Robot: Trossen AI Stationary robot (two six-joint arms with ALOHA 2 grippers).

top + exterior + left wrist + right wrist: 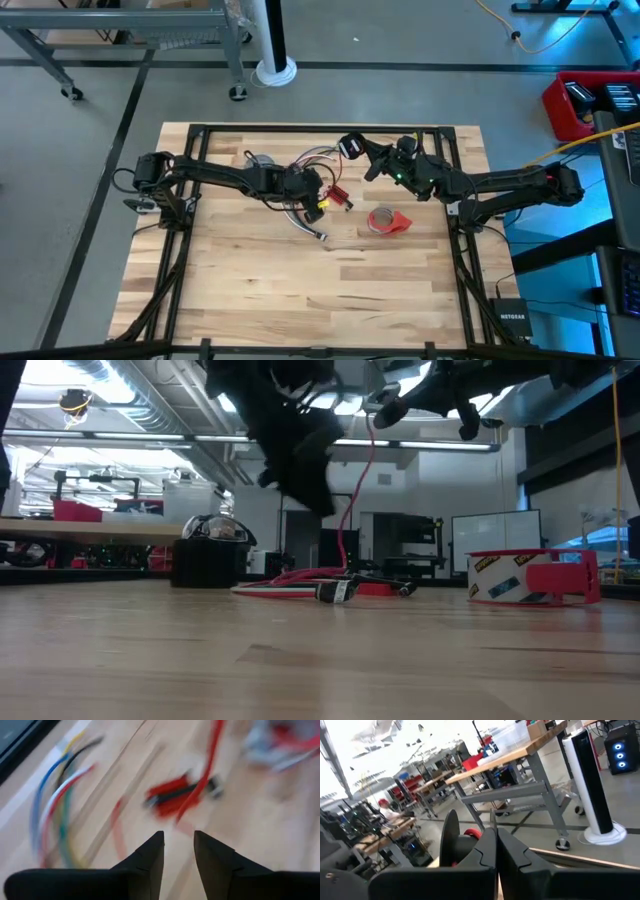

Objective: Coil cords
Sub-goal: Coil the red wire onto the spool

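Note:
The cords lie loose near the table's far middle: thin red, white and grey wires (312,160) with one end (312,230) trailing toward the near side. In the left wrist view they show as coloured strands (55,805). A small grey coil (258,160) rests on the wood to their left. My left gripper (318,200) hangs over the wires, pointing steeply down. It is open (179,837), with nothing between its fingers. My right gripper (352,148) is raised at the far side, level and shut (495,832) on a red cord. My right gripper pinches a thin strand (492,817) between its shut fingertips. A black-and-red piece (460,837) shows just beside one finger. The fingers lie level, coming from the table's right. A red cord (352,500) hangs from them, lifted, and its lower part lies on the table (300,575).
A red tape roll (385,220) lies on the table right of centre. A small red block (338,195) lies just beyond my left gripper's tips. Black frame rails (455,200) run along the table's sides. The near half of the wood (300,300) holds nothing.

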